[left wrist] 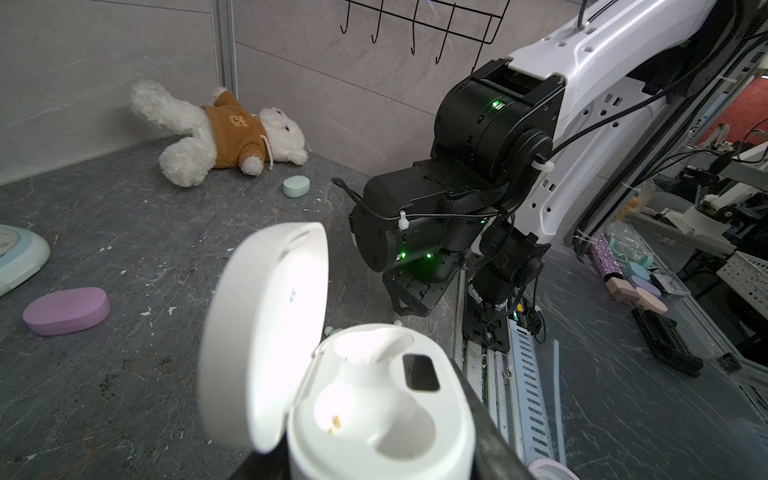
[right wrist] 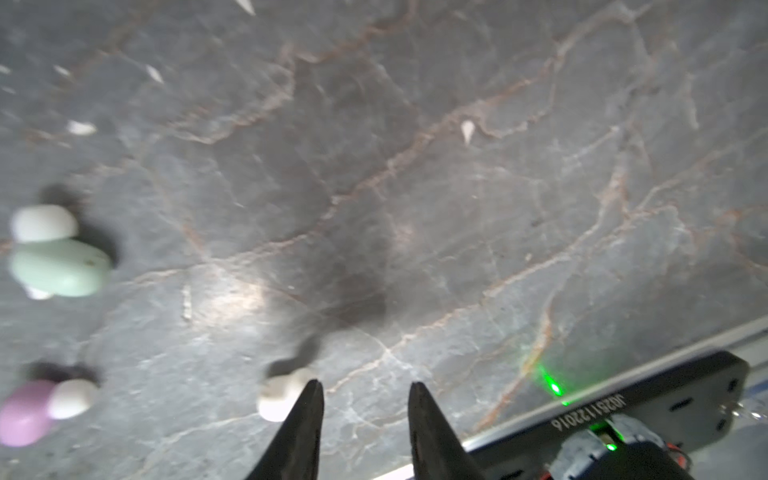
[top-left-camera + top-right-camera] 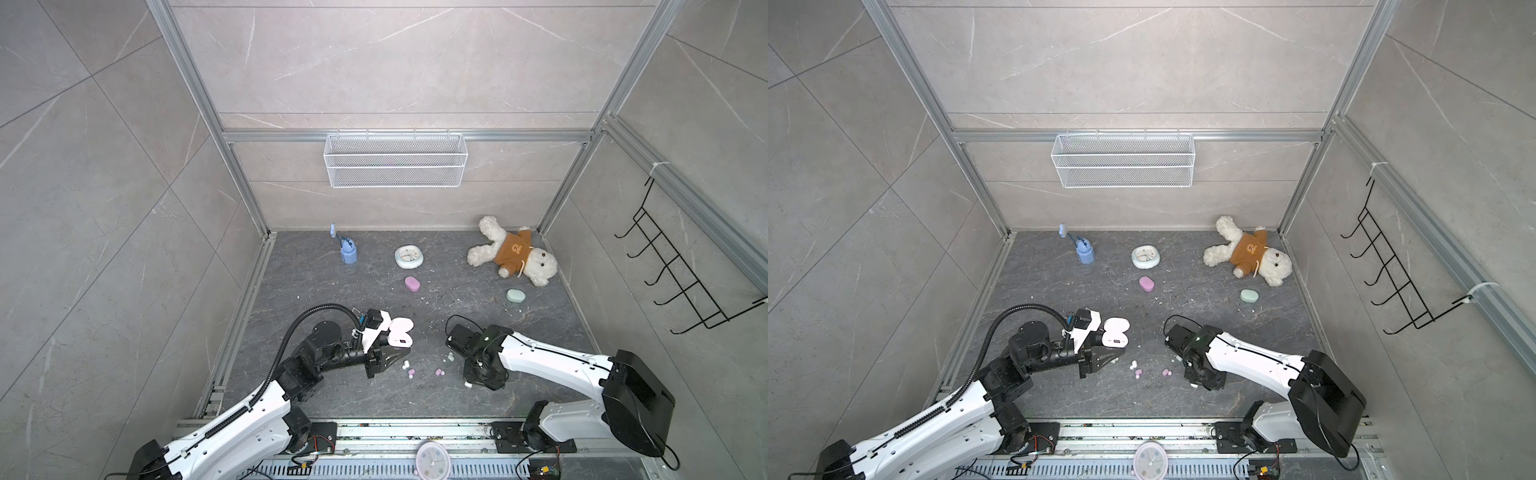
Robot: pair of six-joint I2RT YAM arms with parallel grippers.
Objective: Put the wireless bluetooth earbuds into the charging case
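Note:
My left gripper [image 3: 392, 350] is shut on a white charging case [image 3: 400, 336] and holds it above the floor at front left. The lid [image 1: 266, 332] stands open, and the two sockets in the base [image 1: 374, 411] are bare. Several earbuds lie on the dark floor between the arms: a white one [image 3: 405, 365], pink ones [image 3: 412, 373] [image 3: 439, 372] and a mint one [image 3: 450, 356]. My right gripper [image 2: 365, 390] points down at the floor, open with nothing between its fingers. A white earbud [image 2: 278, 392] lies just outside one fingertip [image 2: 313, 392]. Mint [image 2: 58, 266] and pink [image 2: 25, 411] earbuds lie further off.
A closed pink case [image 3: 412, 284] and a closed mint case [image 3: 515, 296] lie mid-floor. Further back are a clock [image 3: 409, 256], a blue holder [image 3: 348, 250] and a teddy bear [image 3: 513, 253]. A wire basket [image 3: 395, 160] hangs on the back wall. White crumbs dot the floor.

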